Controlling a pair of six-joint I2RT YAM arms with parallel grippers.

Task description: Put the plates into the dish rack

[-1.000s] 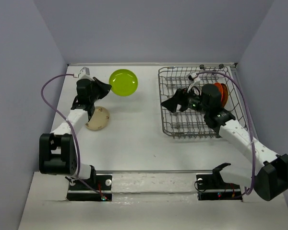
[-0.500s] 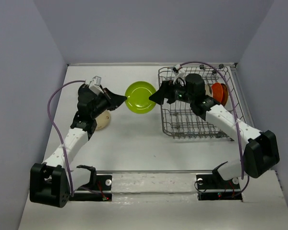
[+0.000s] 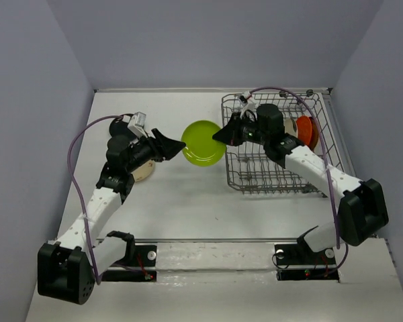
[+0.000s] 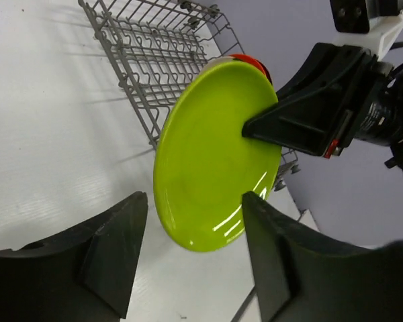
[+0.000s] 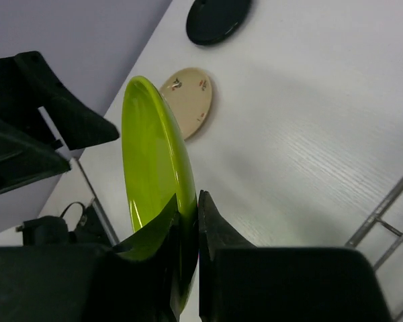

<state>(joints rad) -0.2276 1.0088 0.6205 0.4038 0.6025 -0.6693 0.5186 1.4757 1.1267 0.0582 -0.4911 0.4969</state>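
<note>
The lime green plate (image 3: 203, 143) is held roughly flat above the table, just left of the dish rack (image 3: 275, 173). My right gripper (image 3: 219, 137) is shut on the plate's right rim; in the right wrist view its fingers (image 5: 196, 201) pinch the green plate (image 5: 151, 154). My left gripper (image 3: 176, 149) stands open on the plate's left side, its fingers (image 4: 193, 201) apart from the green plate (image 4: 218, 154). An orange plate (image 3: 309, 131) stands in the rack's right end. A cream patterned plate (image 5: 188, 100) and a black plate (image 5: 218, 17) lie flat on the table.
The grey wire rack (image 4: 154, 47) fills the table's right rear, with upright tines and high walls. The cream plate (image 3: 145, 172) lies partly under my left arm. Purple-grey walls close in the table on the left, right and rear.
The left gripper has opened and let go of the green plate. The right gripper has shut on its rim. The plate has shifted slightly right and nearer.
</note>
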